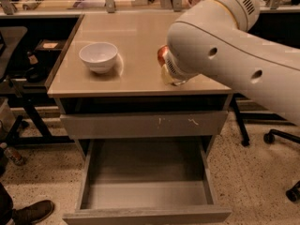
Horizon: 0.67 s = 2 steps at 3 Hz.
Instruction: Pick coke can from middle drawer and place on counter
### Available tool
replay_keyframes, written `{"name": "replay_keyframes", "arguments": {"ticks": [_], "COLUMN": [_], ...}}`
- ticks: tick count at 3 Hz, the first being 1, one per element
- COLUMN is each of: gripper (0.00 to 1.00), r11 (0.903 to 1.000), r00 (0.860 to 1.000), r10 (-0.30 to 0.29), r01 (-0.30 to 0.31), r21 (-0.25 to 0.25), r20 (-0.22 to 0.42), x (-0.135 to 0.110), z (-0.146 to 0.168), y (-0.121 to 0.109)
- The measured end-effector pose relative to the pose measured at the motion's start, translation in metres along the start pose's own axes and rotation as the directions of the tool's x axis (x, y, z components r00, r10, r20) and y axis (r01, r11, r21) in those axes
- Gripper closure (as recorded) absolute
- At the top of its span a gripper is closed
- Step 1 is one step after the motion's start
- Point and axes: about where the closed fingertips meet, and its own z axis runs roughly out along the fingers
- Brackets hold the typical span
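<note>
- One white robot arm (229,46) reaches in from three o'clock and fills the right side of the view. Its rounded end sits low over the counter (136,36).
- At the arm's tip, the gripper (167,73) is over the right part of the counter, near the front edge. The arm's casing hides most of it, so I cannot tell whether it is open or clamped.
- Only a red sliver of the coke can (161,56) shows, at nine o'clock of the arm's tip and right against the gripper. I cannot tell whether its base touches the surface.
- A white bowl (99,56) stands upright on the left part of the counter, at nine o'clock from the can and well apart from it.
- Just under the counter, at six o'clock, the scratched drawer front (145,124) is pushed in.
- Below that, the middle drawer (145,216) is pulled far out toward six o'clock, with its grey floor in plain sight.
- On the speckled floor, a brown shoe (33,211) lies at seven o'clock and a chair castor (269,137) sits at four o'clock.
- A cluttered bench (70,1) runs along twelve o'clock behind the counter.
</note>
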Motion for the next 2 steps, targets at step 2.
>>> {"name": "replay_keyframes", "arguments": {"ticks": [2], "gripper": [1.00], "r11": [0.9995], "r00": [0.998], "r10": [-0.030], "r01": [0.030], "r21": [0.004], "r20": [-0.054], "x": [-0.034], "z": [0.048], "y": [-0.025]}}
